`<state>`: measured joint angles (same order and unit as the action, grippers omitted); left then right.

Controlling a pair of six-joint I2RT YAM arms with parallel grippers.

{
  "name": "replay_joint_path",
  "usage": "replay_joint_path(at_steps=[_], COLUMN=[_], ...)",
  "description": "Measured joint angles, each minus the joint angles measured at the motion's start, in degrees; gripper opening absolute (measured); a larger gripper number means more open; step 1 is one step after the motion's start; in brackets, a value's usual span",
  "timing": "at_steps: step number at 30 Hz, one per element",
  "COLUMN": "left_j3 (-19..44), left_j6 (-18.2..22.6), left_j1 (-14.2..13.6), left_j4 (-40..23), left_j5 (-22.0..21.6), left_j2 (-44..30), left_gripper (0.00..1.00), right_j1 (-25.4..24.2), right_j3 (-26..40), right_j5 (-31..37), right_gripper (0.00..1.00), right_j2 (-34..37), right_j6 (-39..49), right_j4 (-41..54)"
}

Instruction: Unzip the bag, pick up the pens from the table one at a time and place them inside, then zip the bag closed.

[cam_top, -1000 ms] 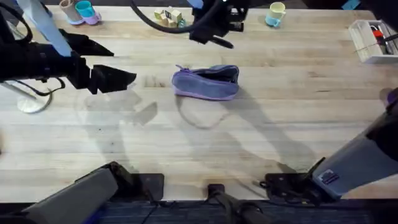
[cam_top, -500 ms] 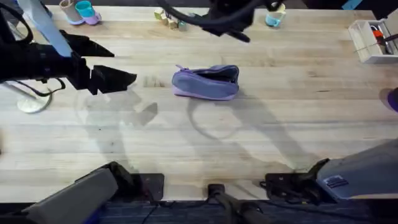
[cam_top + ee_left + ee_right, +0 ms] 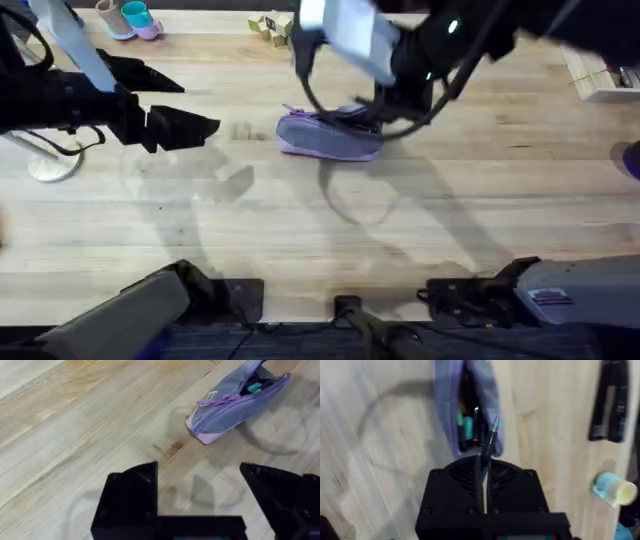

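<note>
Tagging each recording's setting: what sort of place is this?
Probably a lab workbench: a butcher-block table with a purple pencil pouch, small cups along its far edge, and two robot arms.

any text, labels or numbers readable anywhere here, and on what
No text can be read.
Small tag by the zipper on the bag: has marks, too small and blurred to read.
Label on the right arm's base link: a blurred patch, unreadable.
The pen shut in the right claw: no print visible.
The table: no writing, only plank lines.
</note>
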<state>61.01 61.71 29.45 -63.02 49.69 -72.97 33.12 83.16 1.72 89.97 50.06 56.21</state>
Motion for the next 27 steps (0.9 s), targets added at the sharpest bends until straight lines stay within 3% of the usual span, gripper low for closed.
replay_joint_path(at_steps=[10,17,27], left_j3=[0.0,0.0,0.0], left_j6=[0.0,0.0,0.0], left_j1=[0.0,0.0,0.0], left_j4=[-0.2,-0.5,-0.4], left_j5=[0.0,0.0,0.0], left_j2=[0.0,0.0,0.0], left_gripper=[0.993,0.993,0.993], right_j1=[0.0,0.0,0.2], right_j3=[-12.3,-13.4,-13.4], right_j5=[0.0,0.0,-1.8], right_gripper=[0.032,0.032,0.032], right_j2=[0.0,0.6,8.4], right_j6=[5.8,6.6,10.0], right_j4=[-10.3,-16.6,-23.1])
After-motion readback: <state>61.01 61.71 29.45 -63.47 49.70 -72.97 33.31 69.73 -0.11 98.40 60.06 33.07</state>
